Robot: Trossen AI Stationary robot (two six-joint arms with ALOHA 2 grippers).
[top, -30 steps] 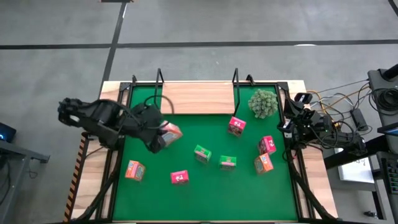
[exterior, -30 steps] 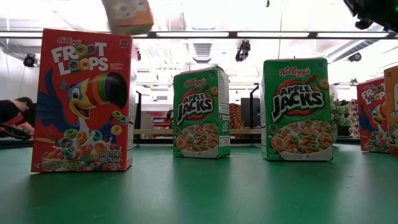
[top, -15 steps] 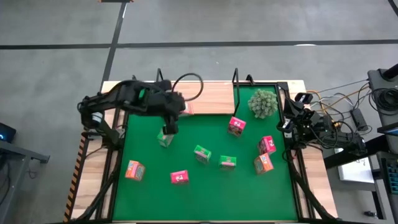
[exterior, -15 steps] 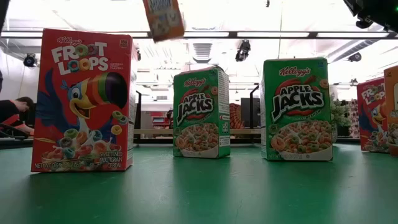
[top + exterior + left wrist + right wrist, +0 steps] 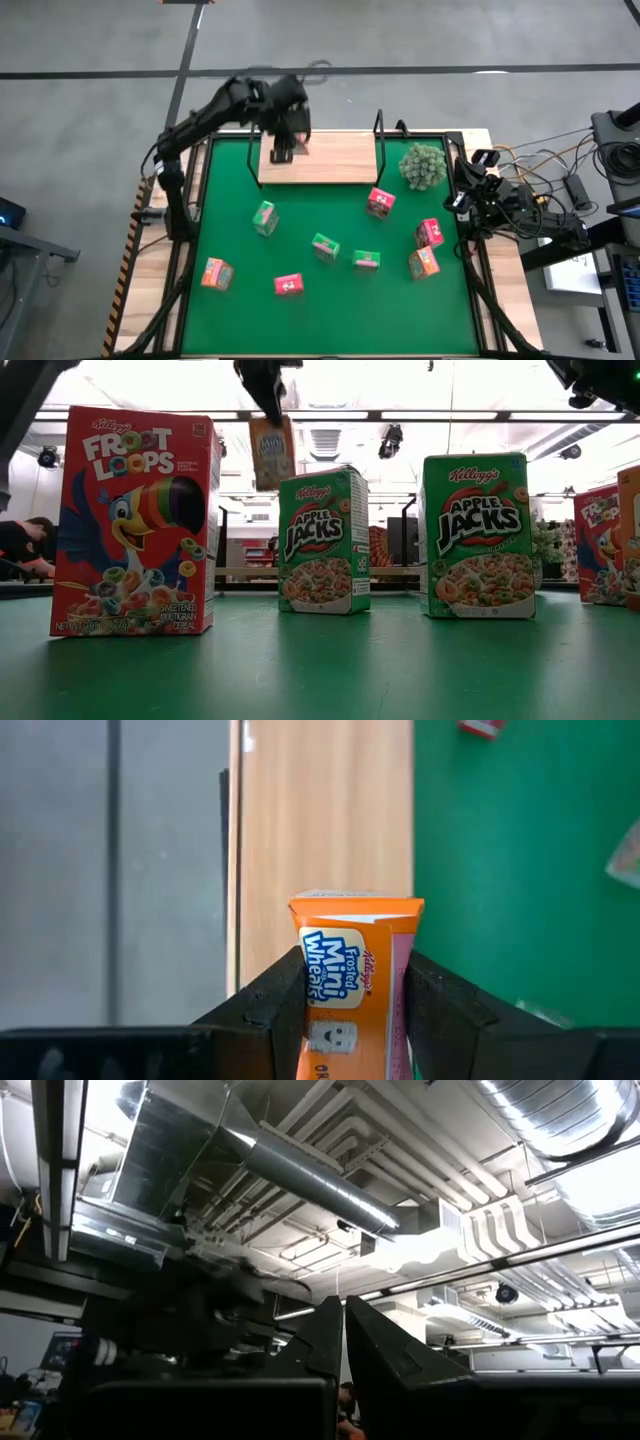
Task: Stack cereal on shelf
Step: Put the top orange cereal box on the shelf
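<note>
Heads up, you've got the left gripper (image 5: 352,982) hanging over the far-left part of the shelf (image 5: 335,160) with its fingers clamped on the sides of an orange box (image 5: 352,980), the Mini-Wheats one. In the low view the box (image 5: 271,452) is well above the mat, so it's not set down yet.

Stuff I'd watch from here:

- That box looks tilted in the low view. If you let go with it canted, my guess is it lands on an edge and tips over on the board.
- You're close to the shelf's left edge and the black wire upright (image 5: 253,140) there. Drift any further that way and the box could catch the wire or hang off the board.
- The grip sits high on the box, with most of it sticking out past the fingers. A quick drop or a bump on the wood could make it pivot in the grip.
- Dropping from height is risky, because a light box probably bounces or skids.

The right gripper (image 5: 462,200) is parked at the counter's right edge, fingers closed on nothing, aimed at the ceiling. The other boxes, like the green one (image 5: 264,217), are scattered on the mat (image 5: 240,250).
</note>
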